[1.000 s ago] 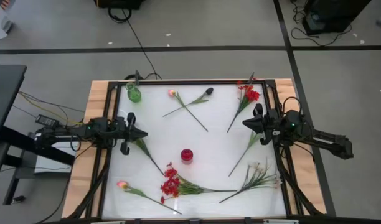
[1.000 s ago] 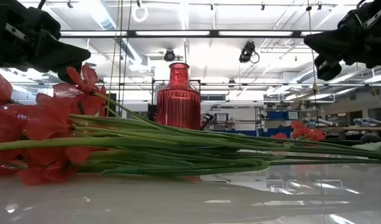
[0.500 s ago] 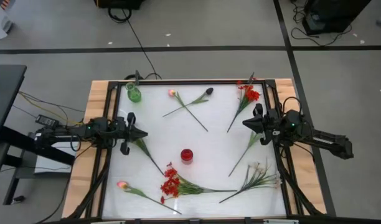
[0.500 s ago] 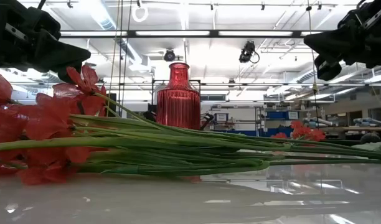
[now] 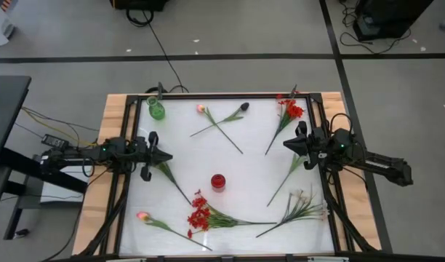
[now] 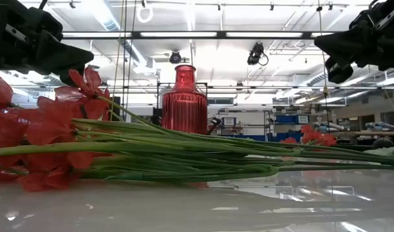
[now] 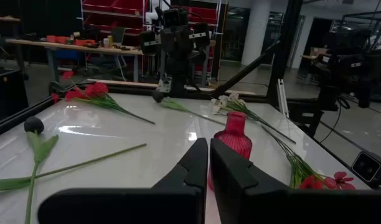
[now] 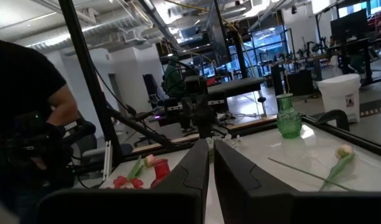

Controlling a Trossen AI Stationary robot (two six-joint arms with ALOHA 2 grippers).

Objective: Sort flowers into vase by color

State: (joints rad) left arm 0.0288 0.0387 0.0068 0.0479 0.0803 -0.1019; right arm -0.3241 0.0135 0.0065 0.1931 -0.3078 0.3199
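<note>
Flowers lie scattered flat on the white table (image 5: 244, 171). A pink tulip (image 5: 201, 108) and a dark bud (image 5: 244, 106) cross stems at the far side. Red blooms (image 5: 289, 109) lie far right, white sprays (image 5: 302, 202) near right, a red cluster (image 5: 199, 215) and another pink tulip (image 5: 143, 216) near the front. A red vase (image 5: 218, 182) stands mid-table and a green vase (image 5: 156, 109) in the far left corner. My left gripper (image 5: 168, 156) hovers shut at the left edge, my right gripper (image 5: 286, 144) shut at the right edge. Neither holds anything.
A leafy green stem (image 5: 171, 178) lies just in front of my left gripper, and another (image 5: 288, 176) below my right one. A dark frame (image 5: 222, 95) rims the table. A person in black (image 8: 22, 93) stands at the left edge of the right wrist view.
</note>
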